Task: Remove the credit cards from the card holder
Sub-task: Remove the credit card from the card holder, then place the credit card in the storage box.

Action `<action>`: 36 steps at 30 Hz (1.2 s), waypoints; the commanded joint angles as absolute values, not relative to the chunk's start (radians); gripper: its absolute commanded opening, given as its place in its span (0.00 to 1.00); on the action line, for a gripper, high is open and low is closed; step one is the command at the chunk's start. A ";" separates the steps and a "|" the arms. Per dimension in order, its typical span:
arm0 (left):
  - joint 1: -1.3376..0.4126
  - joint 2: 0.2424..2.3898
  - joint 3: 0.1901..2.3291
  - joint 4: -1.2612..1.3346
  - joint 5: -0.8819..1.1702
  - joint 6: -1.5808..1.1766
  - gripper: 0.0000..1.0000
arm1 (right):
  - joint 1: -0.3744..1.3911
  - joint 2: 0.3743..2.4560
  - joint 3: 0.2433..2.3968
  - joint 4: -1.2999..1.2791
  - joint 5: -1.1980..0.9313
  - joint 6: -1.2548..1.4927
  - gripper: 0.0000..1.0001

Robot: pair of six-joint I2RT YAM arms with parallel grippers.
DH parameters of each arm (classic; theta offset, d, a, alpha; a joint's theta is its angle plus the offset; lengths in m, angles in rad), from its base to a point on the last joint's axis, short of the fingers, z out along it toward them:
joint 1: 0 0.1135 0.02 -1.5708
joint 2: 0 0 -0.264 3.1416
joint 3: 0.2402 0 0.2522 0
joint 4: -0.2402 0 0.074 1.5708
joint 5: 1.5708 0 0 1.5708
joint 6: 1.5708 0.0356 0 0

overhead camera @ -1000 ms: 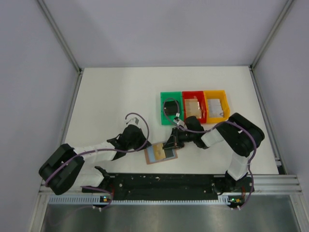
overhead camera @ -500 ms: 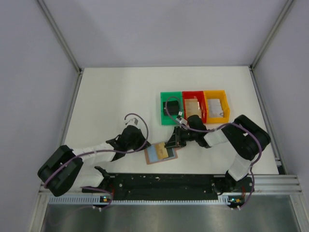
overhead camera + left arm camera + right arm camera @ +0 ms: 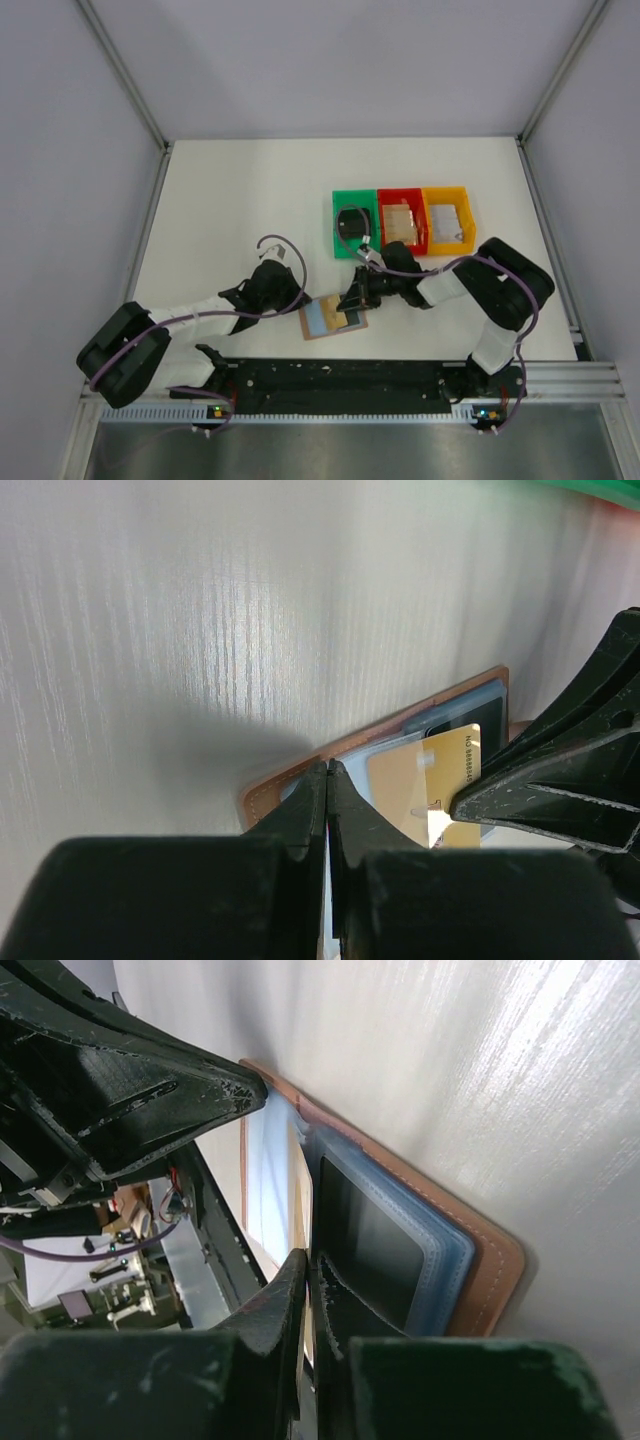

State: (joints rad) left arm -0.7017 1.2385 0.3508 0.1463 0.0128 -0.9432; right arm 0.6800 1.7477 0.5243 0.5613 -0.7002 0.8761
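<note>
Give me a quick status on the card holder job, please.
Left gripper shut, tips on card holder edge. Right gripper shut on gold card, partly out. Dark window of the holder empty. Nothing blocking.
</note>
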 commanded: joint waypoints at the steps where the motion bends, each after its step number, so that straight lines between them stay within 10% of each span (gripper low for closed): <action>1: -0.696 1.221 0.334 0.126 -0.006 -0.931 0.00 | 0.684 1.741 0.551 0.551 -0.686 0.842 0.00; 20: -0.696 1.140 0.350 0.104 -0.006 -0.879 0.00 | 0.586 1.332 0.687 -0.186 -0.414 0.505 0.00; 27: -0.701 1.011 0.390 0.075 0.113 -0.818 0.27 | 0.586 1.301 0.807 -0.337 -0.330 0.346 0.00; 36: -0.667 0.760 0.644 -0.401 -0.135 -0.638 0.94 | 0.586 1.275 1.156 -0.705 -0.131 -0.059 0.00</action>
State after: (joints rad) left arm -0.6918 0.8497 0.4889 -0.1764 0.0010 -0.7551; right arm 0.5922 1.3090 1.0153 -0.5411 -0.2440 0.1917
